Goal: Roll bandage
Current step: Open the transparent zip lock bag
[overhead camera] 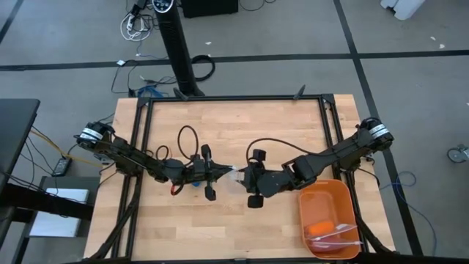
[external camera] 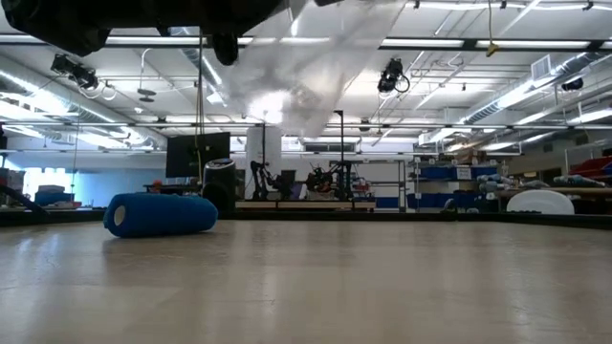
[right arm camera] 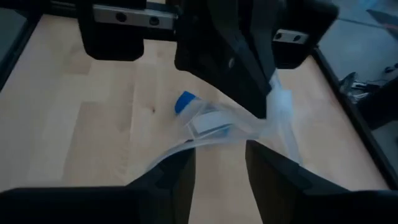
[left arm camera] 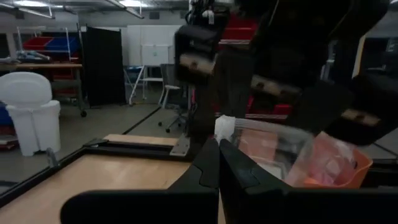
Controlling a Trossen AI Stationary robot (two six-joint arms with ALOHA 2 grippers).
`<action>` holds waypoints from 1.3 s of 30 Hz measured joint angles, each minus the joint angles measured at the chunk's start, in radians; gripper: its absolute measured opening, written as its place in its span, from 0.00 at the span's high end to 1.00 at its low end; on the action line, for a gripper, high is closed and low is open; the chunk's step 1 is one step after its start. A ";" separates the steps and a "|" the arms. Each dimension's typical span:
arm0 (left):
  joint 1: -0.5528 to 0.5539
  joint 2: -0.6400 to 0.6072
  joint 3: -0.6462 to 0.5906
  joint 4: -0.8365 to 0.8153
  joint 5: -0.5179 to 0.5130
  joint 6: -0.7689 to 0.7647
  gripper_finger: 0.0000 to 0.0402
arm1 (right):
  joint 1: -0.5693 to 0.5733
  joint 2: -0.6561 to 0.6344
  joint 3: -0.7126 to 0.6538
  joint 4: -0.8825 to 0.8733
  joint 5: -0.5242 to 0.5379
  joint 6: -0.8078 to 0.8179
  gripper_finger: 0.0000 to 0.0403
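The blue bandage [external camera: 159,214] is a short rolled cylinder lying on its side on the table. It also shows in the high view [overhead camera: 196,184] under my left gripper, and in the right wrist view [right arm camera: 184,101]. No gripper touches it. My left gripper [overhead camera: 222,174] is shut on a clear crinkly plastic bag [overhead camera: 236,176], held above the table's middle. My right gripper [right arm camera: 221,158] faces it from the right. It is open, with its fingers on either side of the bag's other end. My left gripper pinches the clear bag's edge [left arm camera: 225,127] between its two shut fingers, coming level from the table's left. The bag is lifted clear of the table and hangs slack [external camera: 306,76]. My right gripper: the bag's lower fold [right arm camera: 171,155] lies at one finger; whether it touches, I cannot tell.
An orange tray [overhead camera: 330,198] with a few small items stands at the table's near right, beside my right arm. A dark metal frame [overhead camera: 234,100] runs along the table's edges. Cables loop above my left arm [overhead camera: 187,139].
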 joint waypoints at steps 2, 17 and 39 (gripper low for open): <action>0.000 0.000 -0.012 0.009 -0.010 0.019 1.00 | 0.019 -0.012 0.000 -0.035 0.043 0.014 0.63; 0.068 0.000 -0.262 0.412 0.043 -0.058 1.00 | 0.179 -0.167 -0.047 -0.358 0.364 0.338 0.63; 0.066 -0.044 -0.263 0.417 0.082 -0.031 1.00 | 0.103 -0.380 -0.637 0.739 0.240 0.008 0.69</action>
